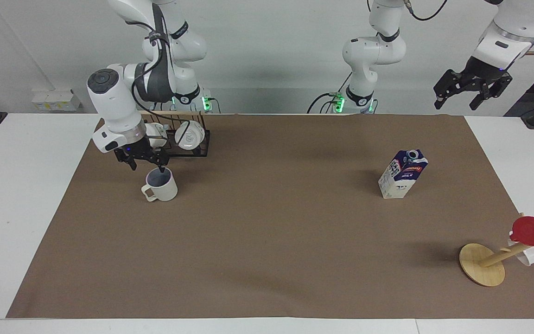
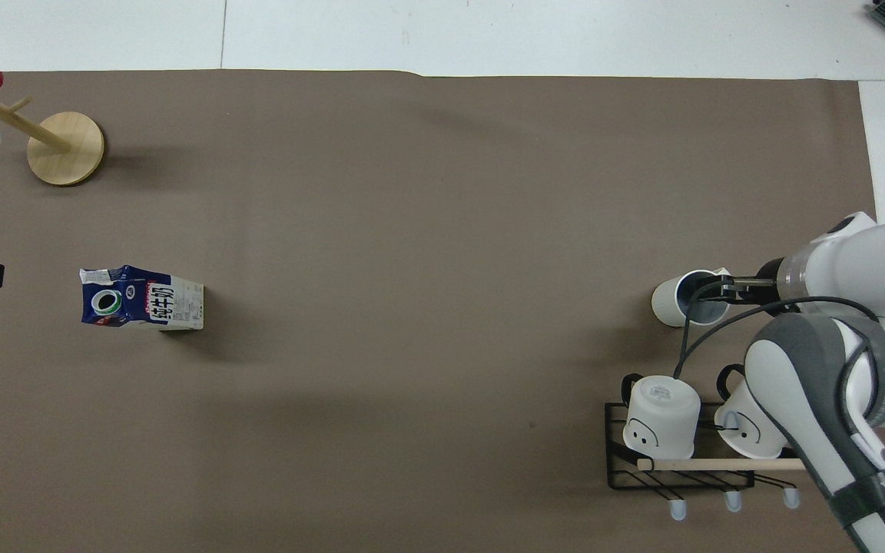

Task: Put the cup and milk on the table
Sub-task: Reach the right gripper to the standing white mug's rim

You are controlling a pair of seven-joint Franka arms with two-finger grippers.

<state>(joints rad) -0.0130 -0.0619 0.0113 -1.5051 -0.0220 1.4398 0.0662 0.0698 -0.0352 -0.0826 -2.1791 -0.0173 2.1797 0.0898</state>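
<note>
Right gripper (image 1: 147, 165) was low at the cup (image 1: 162, 185), jaws spread wide, one fingertip inside the rim and the other outside on the handle side, nothing clamped. Cup stood upright on the mat (image 1: 267, 241) toward the right arm's end, just farther from the robots than the mug rack (image 1: 181, 139); milk (image 1: 402, 174) stood upright on the mat toward the left arm's end, well apart. Left gripper (image 1: 471, 90) waited up high off the mat's corner, jaws wide, empty.

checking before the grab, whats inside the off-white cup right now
One finger of the open right gripper dips into the cup, just inside its rim; the other is outside. Greyish-lavender wall shows; the bottom is covered by the finger and rim.
</note>
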